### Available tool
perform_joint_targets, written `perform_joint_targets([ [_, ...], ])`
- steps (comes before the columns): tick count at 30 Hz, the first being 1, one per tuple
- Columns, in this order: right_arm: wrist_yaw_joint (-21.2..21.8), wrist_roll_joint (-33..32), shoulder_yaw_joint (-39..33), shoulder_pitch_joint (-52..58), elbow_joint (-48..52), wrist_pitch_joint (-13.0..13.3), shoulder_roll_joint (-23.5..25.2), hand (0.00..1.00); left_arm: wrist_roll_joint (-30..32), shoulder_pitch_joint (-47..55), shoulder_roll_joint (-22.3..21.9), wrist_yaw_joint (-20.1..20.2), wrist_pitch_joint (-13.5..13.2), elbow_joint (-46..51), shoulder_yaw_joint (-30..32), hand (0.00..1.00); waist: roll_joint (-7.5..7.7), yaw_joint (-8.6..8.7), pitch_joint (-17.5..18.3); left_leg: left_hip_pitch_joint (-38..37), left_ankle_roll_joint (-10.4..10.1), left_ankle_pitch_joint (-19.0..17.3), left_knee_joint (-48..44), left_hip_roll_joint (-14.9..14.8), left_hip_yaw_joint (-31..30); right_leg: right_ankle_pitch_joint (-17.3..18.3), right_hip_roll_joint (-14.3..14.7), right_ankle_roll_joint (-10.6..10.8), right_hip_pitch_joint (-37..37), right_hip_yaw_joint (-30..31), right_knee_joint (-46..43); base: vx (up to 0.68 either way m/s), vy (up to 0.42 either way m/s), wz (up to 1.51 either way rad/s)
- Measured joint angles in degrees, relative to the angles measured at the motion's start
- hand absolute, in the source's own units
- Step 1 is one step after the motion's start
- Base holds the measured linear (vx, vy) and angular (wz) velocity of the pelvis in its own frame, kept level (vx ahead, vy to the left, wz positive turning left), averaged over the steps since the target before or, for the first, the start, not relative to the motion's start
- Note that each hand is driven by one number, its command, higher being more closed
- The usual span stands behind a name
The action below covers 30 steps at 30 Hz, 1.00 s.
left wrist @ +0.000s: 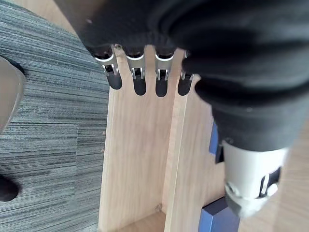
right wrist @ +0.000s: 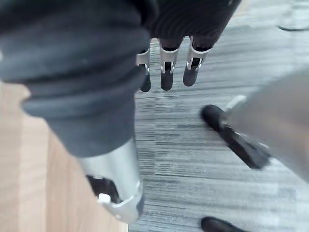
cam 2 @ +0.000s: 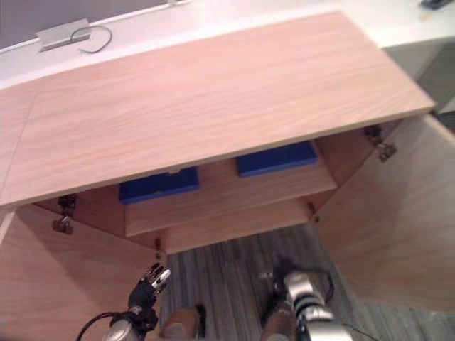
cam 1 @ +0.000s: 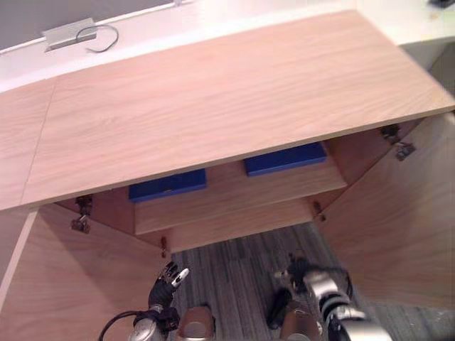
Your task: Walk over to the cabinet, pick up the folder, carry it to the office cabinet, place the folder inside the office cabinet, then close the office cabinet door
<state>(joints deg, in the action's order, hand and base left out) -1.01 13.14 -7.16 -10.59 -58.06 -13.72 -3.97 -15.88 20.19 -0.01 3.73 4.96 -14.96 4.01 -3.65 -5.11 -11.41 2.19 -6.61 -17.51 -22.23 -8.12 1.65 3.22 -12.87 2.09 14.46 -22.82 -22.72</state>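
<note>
Low before the open office cabinet (cam 1: 213, 106), over grey carpet (cam 1: 238, 270), the left hand (cam 1: 165, 283) keeps its fingers (left wrist: 139, 77) straight and apart, empty; the right hand (cam 1: 297, 271) hangs straight-fingered, empty. On the cabinet's shelf (cam 1: 234, 193) lie a blue folder (cam 1: 168, 184) leftward and a second blue folder (cam 1: 286, 158) rightward.

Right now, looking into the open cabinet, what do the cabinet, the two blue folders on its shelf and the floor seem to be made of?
Cabinet: pale wood-grain board, matte, probably laminate or veneer; streaky grain throughout. Left folder and right folder: smooth, uniformly blue, perhaps plastic or coated card; unclear. Floor: grey carpet, fine striped weave.
</note>
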Motion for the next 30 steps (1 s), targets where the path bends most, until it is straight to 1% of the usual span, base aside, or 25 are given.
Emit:
perform_joint_targets([
  [1, -0.5, -1.0, -1.1, 2.0, 0.0, 0.1, 1.0, 0.0, 0.2, -0.1, -0.1, -0.3, 0.0, -0.7, 0.3, 0.0, 0.69, 0.25, 0.4, -0.7, 0.1, 0.0, 0.3, 0.1, 0.9, -0.5, 0.2, 0.2, -0.3, 0.8, 0.4, -0.03, 0.159, -0.6],
  [2, -1.9, -3.3, -3.3, 5.6, 1.8, 2.0, 2.4, 0.0, 0.3, -0.8, -0.8, -1.2, 0.0, -2.9, 1.0, 0.0, 1.4, 1.11, 0.8, -2.4, 0.3, 0.0, 1.0, 0.5, 1.9, -1.5, 0.4, 0.4, -1.5, 1.7, 1.8, -0.03, 0.149, -0.52],
  [3, -2.6, -5.6, -5.5, 7.6, 3.2, 2.7, 3.3, 0.0, 0.3, -1.7, -1.8, -2.2, 0.0, -5.9, 2.3, 0.0, 1.86, 2.19, 1.3, -4.1, 1.0, 0.4, 2.2, 1.0, 3.3, -2.8, 0.6, 0.8, -2.1, 2.9, 3.1, -0.04, 0.123, -0.53],
  [4, -3.0, -6.6, -6.4, 8.1, 3.5, 2.8, 3.7, 0.0, 0.4, -2.2, -2.3, -2.5, -0.1, -7.7, 2.9, 0.0, 1.97, 2.53, 1.7, -4.7, 1.3, 0.6, 2.8, 1.2, 4.3, -3.5, 0.7, 0.9, -2.3, 3.6, 3.9, -0.06, 0.128, -0.63],
  [7, -5.0, -12.1, -11.4, 9.4, 4.0, 4.1, 4.9, 0.0, 1.0, -5.3, -2.9, -4.6, -0.5, -17.9, 5.1, 0.0, 2.31, 2.93, 2.5, -8.0, 2.2, 1.4, 5.7, 2.3, 9.2, -6.2, 1.2, 1.1, -2.8, 7.6, 6.8, -0.07, 0.122, -0.72],
  [10, -6.3, -15.1, -15.3, 10.4, 4.6, 4.7, 5.4, 0.0, 2.8, -8.7, -3.1, -6.2, -1.6, -28.1, 12.5, 0.0, 2.81, 3.15, 2.2, -12.5, 2.3, 2.0, 8.8, 2.8, 14.6, -6.4, 1.8, 0.7, -3.1, 9.0, 8.3, -0.06, 0.082, -0.83],
  [12, -6.9, -17.3, -17.8, 10.4, 4.6, 5.1, 5.5, 0.0, 4.2, -10.0, -3.2, -7.3, -2.8, -32.2, 15.8, 0.0, 2.45, 3.23, 2.3, -16.1, 1.8, 2.8, 11.9, 2.6, 20.5, -4.1, 0.4, -2.8, -3.0, 2.7, 6.7, 0.04, 0.06, -1.58],
  [13, -7.6, -19.0, -18.7, 10.4, 4.6, 5.5, 5.5, 0.0, 5.6, -10.4, -3.2, -7.9, -3.0, -34.0, 16.6, 0.0, 1.9, 3.32, 2.6, -18.6, 1.5, 3.1, 13.4, 1.5, 25.7, -1.9, -0.8, -5.9, -3.5, -5.3, 4.5, 0.07, 0.021, -1.59],
  [14, -8.0, -19.2, -18.7, 10.4, 4.4, 5.6, 5.5, 0.0, 6.3, -10.7, -3.1, -8.1, -3.0, -34.3, 16.7, 0.0, 2.33, 3.25, 2.6, -19.3, 1.5, 3.1, 13.5, 1.5, 27.2, -0.9, -1.8, -7.0, -3.7, -8.6, 3.7, 0.12, -0.043, -2.09],
  [15, -8.8, -19.3, -19.5, 11.0, 4.1, 5.9, 6.2, 0.0, 7.5, -12.0, -2.4, -8.6, -3.1, -34.6, 17.0, 0.0, 4.05, 3.21, 2.8, -20.5, 1.5, 3.1, 12.8, 1.5, 29.4, -0.3, -3.8, -9.1, -4.1, -15.3, 2.0, 0.12, -0.084, -1.38],
  [16, -8.8, -19.4, -19.9, 11.0, 4.1, 6.0, 6.4, 0.0, 7.6, -12.3, -2.3, -8.7, -3.0, -35.0, 17.0, 0.0, 4.27, 3.19, 2.9, -20.6, 1.5, 3.1, 12.4, 1.3, 29.7, -0.1, -3.8, -10.1, -4.2, -16.4, 1.9, 0.18, -0.144, -1.66],
  [17, -9.3, -20.3, -20.7, 11.1, 3.9, 6.1, 6.9, 0.0, 7.6, -13.4, -1.6, -9.0, -2.8, -36.3, 17.1, 0.0, 4.87, 3.04, 3.0, -20.6, 2.1, 3.3, 10.3, 0.2, 30.4, 1.9, -3.5, -12.4, -5.1, -20.1, 1.8, 0.22, -0.204, -1.41],
  [18, -9.6, -21.0, -21.0, 11.4, 3.9, 6.1, 7.0, 0.0, 7.5, -14.0, -1.7, -9.1, -2.7, -36.8, 17.1, 0.0, 4.3, 2.93, 2.9, -20.8, 2.8, 3.8, 8.8, -1.4, 30.2, 5.0, -4.2, -11.1, -5.7, -23.2, -0.7, 0.23, -0.234, -1.47],
  [19, -9.8, -21.0, -21.1, 11.6, 3.9, 6.1, 6.8, 0.0, 7.5, -14.2, -1.8, -9.1, -2.8, -36.7, 17.1, 0.0, 4.43, 3.05, 2.9, -21.2, 2.8, 3.7, 8.1, -1.6, 30.0, 6.8, -6.0, -11.2, -5.3, -23.2, -4.7, 0.26, -0.241, -1.13],
  [20, -9.9, -21.0, -22.5, 13.0, 3.9, 6.1, 6.8, 0.0, 7.4, -14.8, -1.4, -9.1, -3.0, -36.6, 17.2, 0.0, 6.12, 3.63, 3.8, -22.2, 2.0, 2.8, 6.8, 0.0, 30.3, 5.9, -9.3, -8.8, -6.4, -24.4, -8.4, 0.37, -0.238, -1.21],
  [21, -9.9, -21.0, -23.7, 13.3, 3.1, 6.2, 6.5, 0.0, 7.2, -14.6, -1.3, -9.2, -3.0, -37.5, 17.2, 0.0, 4.97, 2.75, 3.9, -22.8, 1.8, 2.3, 3.7, -1.6, 31.9, 5.4, -6.9, -7.5, -6.2, -22.4, -7.6, 0.32, -0.18, -1.22],
  [22, -9.9, -21.0, -23.8, 13.1, 3.1, 6.1, 6.5, 0.0, 7.2, -14.8, -1.3, -9.2, -2.9, -38.5, 17.2, 0.0, 5.1, 3.15, 4.1, -21.1, 2.7, 2.5, -0.2, -3.1, 32.5, 4.8, -5.0, -7.7, -6.2, -20.8, -5.3, 0.31, -0.183, -1.16],
  [23, -10.0, -20.9, -23.9, 13.1, 2.8, 6.1, 6.4, 0.0, 7.2, -14.8, -1.3, -9.2, -2.9, -38.9, 17.2, 0.0, 5.31, 3.09, 4.1, -20.7, 3.1, 0.5, -0.4, -3.1, 32.0, 3.9, -3.2, -7.7, -6.2, -19.3, -3.2, 0.12, -0.089, -1.17],
  [24, -10.1, -21.0, -24.1, 12.5, 0.6, 6.2, 6.2, 0.0, 7.2, -14.8, -1.0, -9.2, -3.1, -39.8, 16.3, 0.0, 4.69, 2.94, 4.5, -19.8, 3.6, -0.7, 6.2, -1.7, 31.0, 0.9, 1.0, -8.3, -6.7, -16.8, 3.2, 0.1, -0.087, -1.16],
  [25, -10.1, -20.9, -24.3, 11.8, -0.5, 6.3, 6.2, 0.0, 7.2, -14.8, -0.7, -9.3, -3.1, -40.1, 15.6, 0.0, 4.81, 2.99, 4.5, -19.0, 3.8, -0.5, 9.0, -0.7, 30.6, 0.1, 2.4, -7.8, -6.9, -15.8, 5.4, -0.07, 0.0, -1.31],
  [26, -10.1, -21.0, -24.6, 11.0, -2.0, 6.3, 5.8, 0.0, 7.3, -15.0, 0.0, -9.4, -3.1, -40.5, 14.8, 0.0, 4.57, 3.12, 4.3, -17.3, 4.1, 1.7, 13.4, 0.0, 29.2, -1.6, 4.5, -7.5, -7.6, -14.5, 8.4, -0.17, -0.019, -1.07],
  [27, -10.1, -21.0, -24.8, 10.8, -3.0, 6.4, 5.5, 0.0, 7.4, -14.8, 0.3, -9.6, -3.1, -41.4, 14.6, 0.0, 4.77, 2.8, 4.6, -17.7, 3.6, 3.7, 13.4, 0.4, 28.2, -2.4, 5.7, -6.7, -7.8, -13.1, 9.5, -0.16, -0.028, -0.9],
  [28, -10.1, -21.1, -24.8, 11.3, -3.1, 6.4, 5.4, 0.0, 7.6, -14.8, 0.4, -9.7, -2.9, -42.2, 14.9, 0.0, 4.21, 3.44, 5.0, -18.1, 3.3, 3.8, 14.2, 0.3, 28.4, -2.8, 6.3, -6.2, -8.0, -13.0, 10.2, -0.1, -0.035, -0.47],
  [29, -10.0, -22.2, -25.5, 11.8, -3.3, 6.6, 5.4, 0.0, 8.7, -15.3, 0.7, -9.9, -2.8, -43.2, 14.7, 0.0, 4.2, 4.35, 5.0, -18.5, 3.3, 3.8, 15.2, 0.3, 28.4, -3.7, 6.9, -5.9, -8.6, -13.0, 11.6, 0.0, -0.014, -0.05],
  [30, -10.0, -23.1, -25.4, 11.9, -3.4, 6.6, 5.3, 0.0, 9.0, -15.5, 0.8, -10.0, -2.8, -43.4, 14.6, 0.0, 4.3, 4.43, 4.9, -18.5, 3.2, 3.9, 15.2, 0.4, 28.4, -4.3, 7.1, -5.9, -8.8, -13.0, 12.4, 0.0, 0.0, 0.0],
])
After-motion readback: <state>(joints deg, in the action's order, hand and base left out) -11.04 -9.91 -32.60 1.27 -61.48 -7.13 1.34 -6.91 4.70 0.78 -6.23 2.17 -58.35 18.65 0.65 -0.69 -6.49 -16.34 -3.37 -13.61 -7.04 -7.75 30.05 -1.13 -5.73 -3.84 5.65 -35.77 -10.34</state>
